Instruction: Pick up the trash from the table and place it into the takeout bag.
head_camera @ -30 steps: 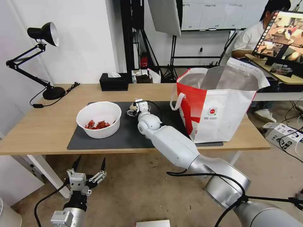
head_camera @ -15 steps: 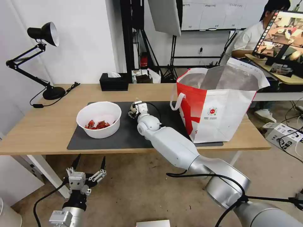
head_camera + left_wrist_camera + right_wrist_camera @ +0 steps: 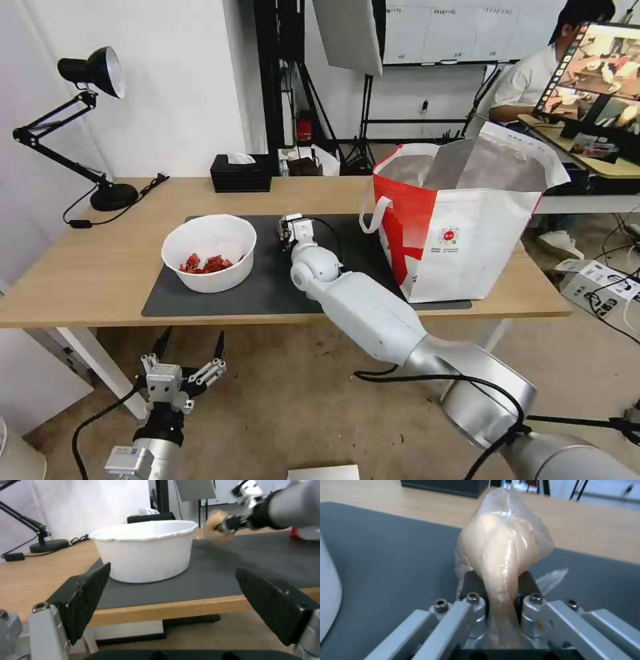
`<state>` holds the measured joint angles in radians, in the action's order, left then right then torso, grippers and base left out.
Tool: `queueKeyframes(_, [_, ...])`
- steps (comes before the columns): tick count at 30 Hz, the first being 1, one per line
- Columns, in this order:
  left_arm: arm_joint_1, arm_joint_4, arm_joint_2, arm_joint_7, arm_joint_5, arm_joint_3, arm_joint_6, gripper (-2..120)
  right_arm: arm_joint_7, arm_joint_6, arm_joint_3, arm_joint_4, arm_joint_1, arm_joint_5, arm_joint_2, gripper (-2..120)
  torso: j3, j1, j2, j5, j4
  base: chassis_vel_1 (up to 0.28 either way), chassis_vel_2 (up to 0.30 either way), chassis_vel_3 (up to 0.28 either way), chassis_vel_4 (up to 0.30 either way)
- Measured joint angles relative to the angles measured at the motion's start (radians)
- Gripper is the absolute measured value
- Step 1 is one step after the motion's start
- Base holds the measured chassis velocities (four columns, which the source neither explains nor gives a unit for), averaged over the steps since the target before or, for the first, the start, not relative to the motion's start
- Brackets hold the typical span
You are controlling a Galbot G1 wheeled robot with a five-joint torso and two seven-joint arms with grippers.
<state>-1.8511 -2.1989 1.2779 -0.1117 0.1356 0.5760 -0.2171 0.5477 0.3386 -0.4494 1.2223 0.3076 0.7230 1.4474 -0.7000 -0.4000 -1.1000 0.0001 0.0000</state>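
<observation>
My right gripper [image 3: 287, 230] hovers over the dark grey mat [image 3: 267, 293] on the table [image 3: 87, 267], between the bowl and the takeout bag. It is shut on the small knotted clear bag of beige stuff [image 3: 505, 542], which hangs just above the mat [image 3: 216, 530]. The white round bowl [image 3: 209, 252] with red scraps stands on the mat's left part [image 3: 143, 550]. To the right stands the takeout bag [image 3: 467, 220], white and red, its foil-lined mouth open. My left gripper [image 3: 189, 347] is open below the table's front edge, facing the bowl.
A black tissue box [image 3: 241, 173] sits at the table's back edge. A black desk lamp [image 3: 87, 73] stands at the back left with its cord on the wood. Cables and a box lie on the floor at the right.
The right gripper's fingers have come together on the small bag and it has shifted slightly right and up. The left arm has stayed still.
</observation>
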Motion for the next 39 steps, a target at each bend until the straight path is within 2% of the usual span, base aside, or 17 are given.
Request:
queueKeyframes(7, [-0.001, 0.005, -0.003, 0.0, -0.001, -0.011, 0.0, 100, 0.019, -0.083, 0.001, 0.25, 0.092, -0.164, -0.15, 5, 0.0, 0.0, 0.0, 0.0003, 0.0, 0.0, 0.0, 0.0, 0.0])
queueKeyframes(12, [0.003, 0.011, -0.004, 0.0, -0.001, -0.014, 0.0, 100, 0.029, -0.113, 0.023, 0.34, 0.134, -0.231, -0.2, 5, 0.0, 0.0, 0.0, 0.0, -0.0002, 0.0, 0.0, 0.0, 0.0])
queueKeyframes(15, [0.005, 0.012, -0.01, 0.0, 0.0, -0.013, 0.001, 100, 0.042, -0.129, 0.077, 0.482, 0.196, -0.29, -0.25, 5, 0.0, 0.0, 0.0, 0.0001, -0.0001, 0.0, 0.0, 0.0, 0.0])
queueKeyframes(21, [0.008, 0.017, -0.021, -0.002, 0.004, -0.003, 0.003, 100, 0.064, -0.122, 0.169, 0.616, 0.236, -0.362, -0.287, 5, 0.0, 0.0, 0.0, 0.0001, -0.0001, 0.0, 0.0, 0.0, 0.0])
queueKeyframes(26, [0.013, 0.023, -0.021, -0.002, 0.004, -0.006, 0.004, 100, 0.091, -0.087, 0.237, 0.668, 0.234, -0.391, -0.302, 4, 0.0, 0.0, 0.0, 0.0001, 0.0, 0.0, 0.0, 0.0, 0.0])
queueKeyframes(33, [0.031, 0.045, -0.02, -0.002, 0.004, -0.021, 0.006, 100, 0.184, -0.013, 0.337, 0.687, 0.212, -0.287, -0.344, 4, 0.0, 0.0, 0.0, 0.0, 0.0, 0.0, 0.0, 0.0, 0.0])
queueKeyframes(39, [0.043, 0.06, -0.025, -0.002, 0.004, -0.032, 0.008, 100, 0.222, 0.016, 0.37, 0.672, 0.202, -0.21, -0.359, 4, 0.0, 0.0, 0.0, 0.0, 0.0, 0.0, 0.0, 0.0, 0.0])
